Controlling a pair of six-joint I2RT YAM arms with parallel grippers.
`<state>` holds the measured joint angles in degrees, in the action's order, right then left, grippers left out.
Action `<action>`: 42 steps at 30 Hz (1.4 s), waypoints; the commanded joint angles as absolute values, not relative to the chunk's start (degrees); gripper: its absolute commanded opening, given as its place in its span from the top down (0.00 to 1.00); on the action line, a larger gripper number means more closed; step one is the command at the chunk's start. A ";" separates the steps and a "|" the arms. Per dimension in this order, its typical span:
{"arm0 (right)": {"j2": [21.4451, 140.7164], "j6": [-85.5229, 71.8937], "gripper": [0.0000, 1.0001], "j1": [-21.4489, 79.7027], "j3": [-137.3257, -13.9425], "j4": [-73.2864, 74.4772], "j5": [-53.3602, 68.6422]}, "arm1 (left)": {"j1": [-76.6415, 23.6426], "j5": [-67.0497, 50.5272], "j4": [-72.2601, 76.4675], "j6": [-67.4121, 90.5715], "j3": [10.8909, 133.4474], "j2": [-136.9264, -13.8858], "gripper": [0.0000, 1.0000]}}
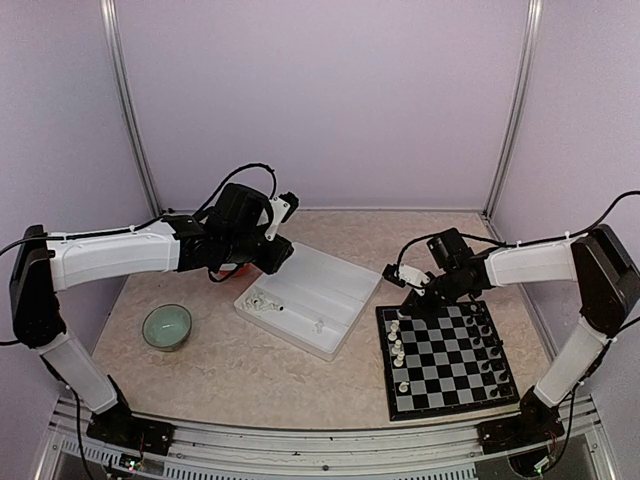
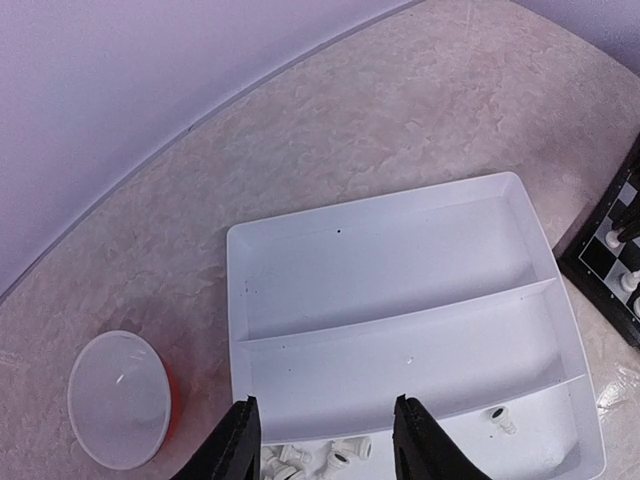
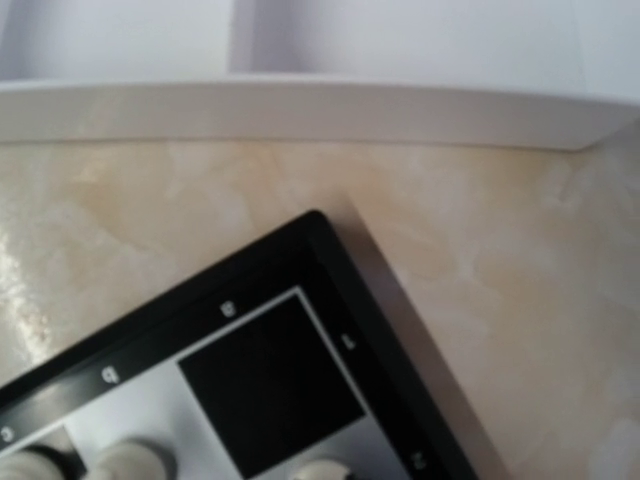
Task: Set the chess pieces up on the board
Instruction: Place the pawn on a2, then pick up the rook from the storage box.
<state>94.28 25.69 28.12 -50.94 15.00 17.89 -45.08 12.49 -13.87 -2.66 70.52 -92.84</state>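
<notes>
Marbled table [image 1: 250, 370] w/ tray [image 1: 325, 282], board [image 1: 442, 366], bowl [image 1: 166, 327], maybe a lidded tub [image 2: 118, 400].

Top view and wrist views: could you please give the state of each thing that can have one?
left hand: open, empty, over the tray.
right hand: shut, at the board's far left corner.
tray: far two compartments look empty, near one holds loose white pieces.
board: partly set along both side edges.
bowl: upright, looks empty.

Lighting: even, diffuse, faint lavender cast; shadows soft and short.
Overhead view: sharp, corner posts slightly bowed.
Left wrist view: clear; white tray [image 2: 400, 260] nearly washed out.
Right wrist view: close and blurred; board [image 3: 270, 385] lettering soft, worktop [image 3: 480, 230] glossy at left edge.
</notes>
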 commanded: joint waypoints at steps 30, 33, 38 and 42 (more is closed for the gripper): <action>81.23 25.30 0.68 24.74 -58.02 27.24 28.44 | -41.92 3.90 -33.34 17.30 75.62 -102.76 0.61; 81.93 25.14 0.68 24.77 -57.37 26.80 30.02 | -41.07 5.62 -34.75 14.08 75.81 -105.56 0.61; 82.51 25.14 0.68 24.78 -57.48 26.96 32.22 | -40.41 5.72 -36.24 9.50 76.19 -109.43 0.61; 83.06 25.14 0.68 24.72 -57.33 26.88 33.01 | -40.34 6.32 -36.73 5.86 76.81 -111.55 0.62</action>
<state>82.08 24.99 25.32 -57.80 26.96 30.81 -40.58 5.43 -35.18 10.92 76.34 -109.93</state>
